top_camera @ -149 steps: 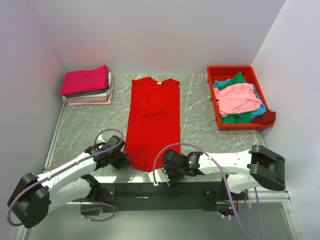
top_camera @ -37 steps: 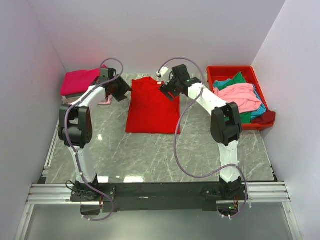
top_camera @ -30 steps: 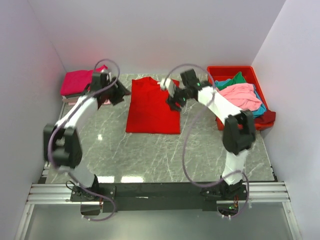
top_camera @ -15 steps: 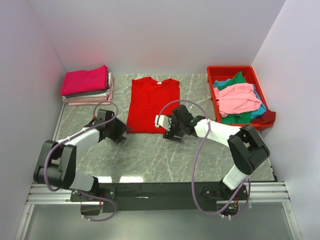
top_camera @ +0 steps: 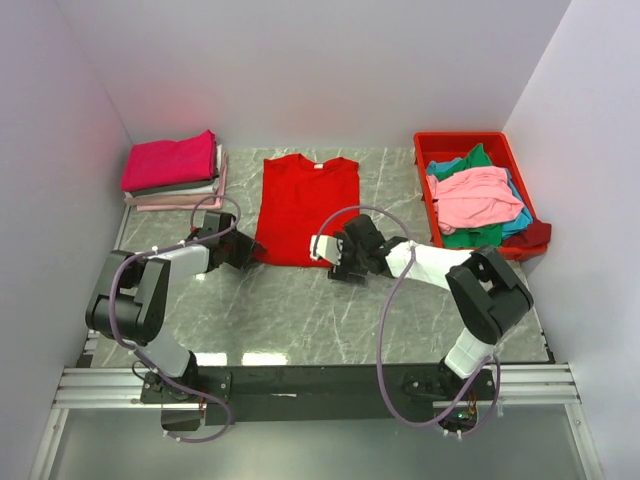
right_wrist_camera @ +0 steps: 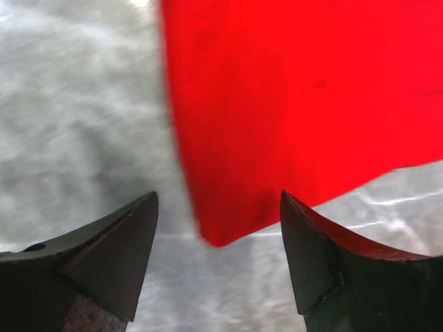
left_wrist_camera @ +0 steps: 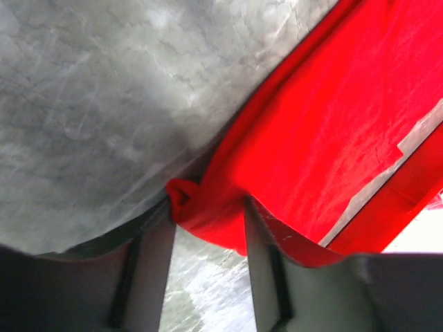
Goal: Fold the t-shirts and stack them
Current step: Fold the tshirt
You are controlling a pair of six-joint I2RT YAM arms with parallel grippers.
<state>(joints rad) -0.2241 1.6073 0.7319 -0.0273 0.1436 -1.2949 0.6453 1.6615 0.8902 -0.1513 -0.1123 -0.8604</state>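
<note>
Top external shows both arms reaching out low from their bases at the near edge of the grey marbled table (top_camera: 300,320) to the near hem of the bright red t-shirt (top_camera: 305,205). The shirt lies folded into a short rectangle in the middle of the table, with its collar at the far end. The left hand (top_camera: 243,250) sits at the shirt's near left corner. In the left wrist view its fingers (left_wrist_camera: 149,263) stand partway apart, with that corner bunched into a small roll between their tips and the cloth touching both. Whether they are pinching it cannot be told. The right hand (top_camera: 345,262) is at the near right corner. In the right wrist view its fingers (right_wrist_camera: 118,242) are spread wide, and the corner lies flat on the table between them, clear of both. The hem between the two hands looks straight and flat. Farther back on the left, near the far wall, is a stack of folded t-shirts (top_camera: 172,165), with a magenta one on top and thin grey, white and pink layers showing under it. At the far right stands the red bin (top_camera: 462,137), holding loose shirts in a heap: a pink t-shirt (top_camera: 475,197) on top, a green t-shirt (top_camera: 470,160) and a teal t-shirt (top_camera: 515,222) beneath, and a dark red piece hanging over its near right corner.
</note>
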